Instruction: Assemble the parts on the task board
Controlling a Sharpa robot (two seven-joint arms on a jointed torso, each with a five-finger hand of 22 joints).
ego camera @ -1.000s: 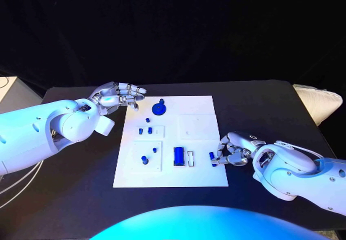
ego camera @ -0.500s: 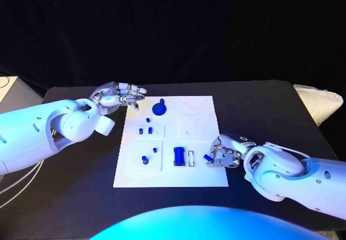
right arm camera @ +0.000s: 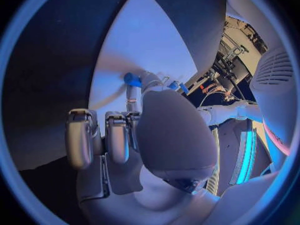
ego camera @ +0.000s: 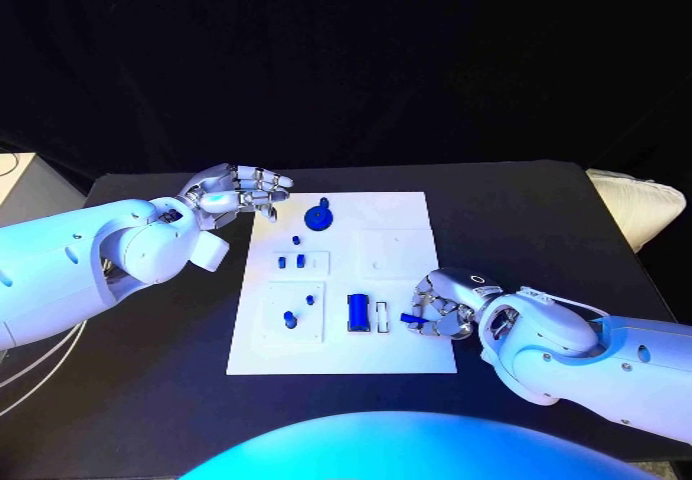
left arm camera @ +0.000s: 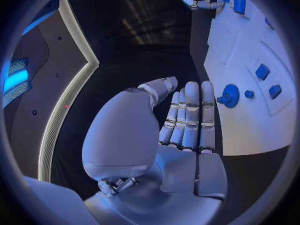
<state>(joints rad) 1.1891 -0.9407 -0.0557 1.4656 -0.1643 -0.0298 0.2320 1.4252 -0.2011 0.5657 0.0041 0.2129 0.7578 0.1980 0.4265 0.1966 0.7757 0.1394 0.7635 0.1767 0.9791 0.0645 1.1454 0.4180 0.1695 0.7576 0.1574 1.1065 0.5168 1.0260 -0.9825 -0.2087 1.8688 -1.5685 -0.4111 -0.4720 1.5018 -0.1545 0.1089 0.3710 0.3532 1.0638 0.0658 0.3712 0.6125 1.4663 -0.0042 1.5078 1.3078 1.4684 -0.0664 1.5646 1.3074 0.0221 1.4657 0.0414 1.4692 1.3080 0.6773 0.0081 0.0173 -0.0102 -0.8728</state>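
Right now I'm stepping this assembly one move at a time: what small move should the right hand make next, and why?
Probably ease the right hand a little further toward the narrow empty slot beside the tall blue block. It pinches a small blue part over the task board, just short of that slot. The left hand waits at the board's far corner.

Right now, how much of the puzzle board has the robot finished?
Some looks done: a tall blue block stands in its slot on the task board, and small blue pieces sit in a square near the middle. In hand: the right hand pinches a small blue part over the board's right edge. Left: placing that part. The left hand holds nothing.
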